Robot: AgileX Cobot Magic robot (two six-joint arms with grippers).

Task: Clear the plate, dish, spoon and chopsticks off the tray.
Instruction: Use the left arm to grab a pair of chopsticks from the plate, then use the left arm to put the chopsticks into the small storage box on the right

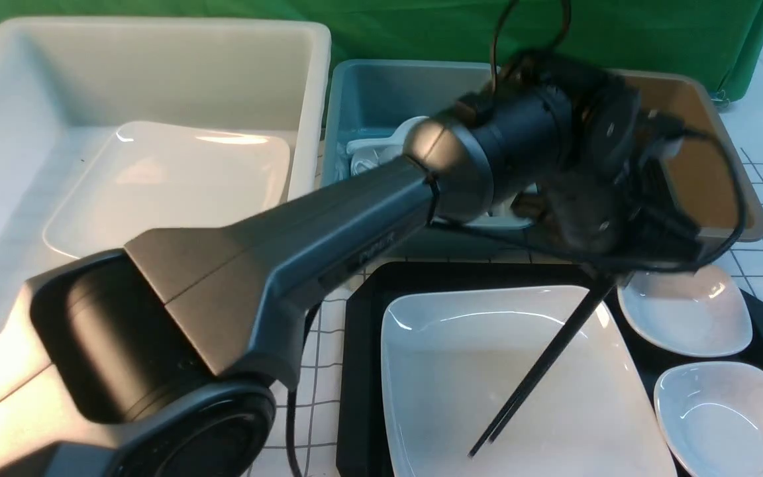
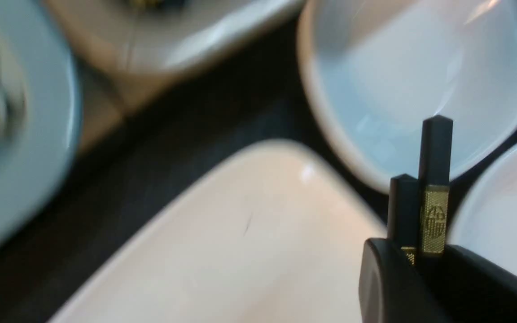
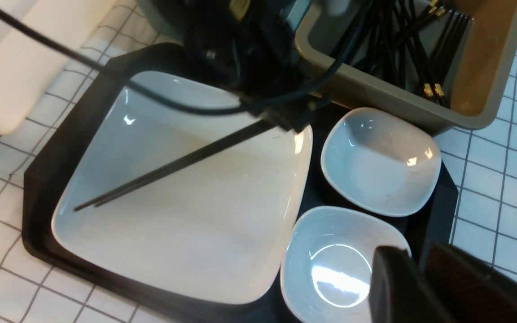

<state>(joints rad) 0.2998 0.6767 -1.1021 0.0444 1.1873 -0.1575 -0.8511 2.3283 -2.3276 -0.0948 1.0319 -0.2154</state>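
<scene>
My left gripper (image 1: 610, 268) hangs over the far right corner of the large white plate, shut on the thick, gold-banded ends of the chopsticks (image 2: 434, 215). The black chopsticks (image 1: 540, 364) slant down across the large white plate (image 1: 474, 397), tips near its front. In the left wrist view the fingers (image 2: 384, 278) clamp both sticks. Two small white dishes (image 1: 686, 318) (image 1: 726, 417) sit on the tray right of the plate. My right gripper (image 3: 422, 253) hovers high above the table, open only a slit, with nothing between its fingers. No spoon is in view on the tray.
A deep white tub (image 1: 302, 99) at the back left holds another white plate (image 1: 169, 185). Behind the tray stands a blue tub (image 1: 368, 86) with white pieces in it. The brown tub (image 3: 487, 67) at the back right holds several black chopsticks. My left arm spans the front view.
</scene>
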